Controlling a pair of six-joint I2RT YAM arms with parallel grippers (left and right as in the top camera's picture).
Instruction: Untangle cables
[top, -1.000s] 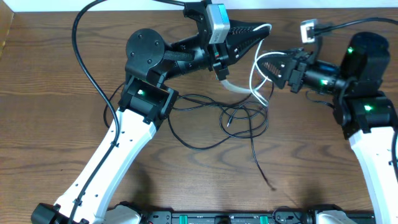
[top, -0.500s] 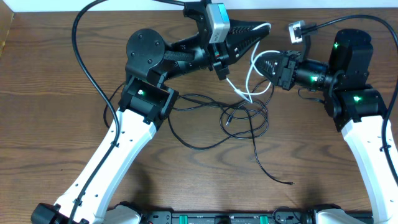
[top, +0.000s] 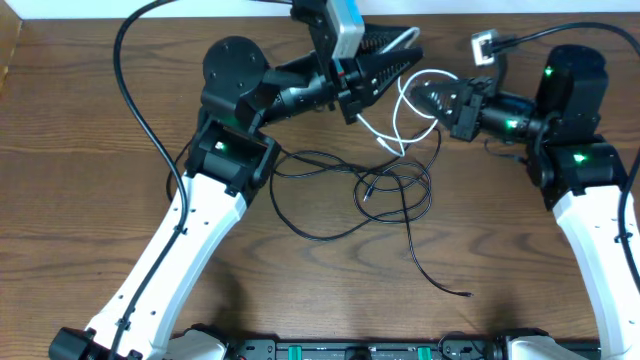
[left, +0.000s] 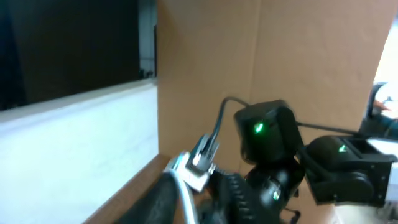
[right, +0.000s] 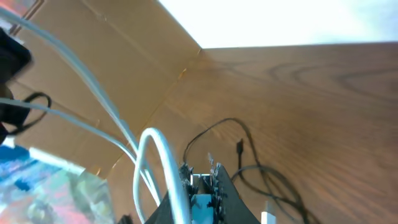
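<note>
wood table (top: 100, 150) | left gripper (top: 413, 46) jaws parted | right gripper (top: 428, 96) clamped on white cable (top: 381, 138) | black cable (top: 437, 279) slack

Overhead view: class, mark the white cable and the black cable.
white cable (top: 375, 134), overhead view, on its thick plug end.
black cable (top: 466, 293), overhead view, on its free lower-right tip.

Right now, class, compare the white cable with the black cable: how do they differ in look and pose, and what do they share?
The white cable is held up in the air by the right pincer; the black cable lies flat on the table. The white cable bunches in small loops; the black cable sprawls in wide ones. The white looks thicker than the black. Both are thin, flexible cords.
</note>
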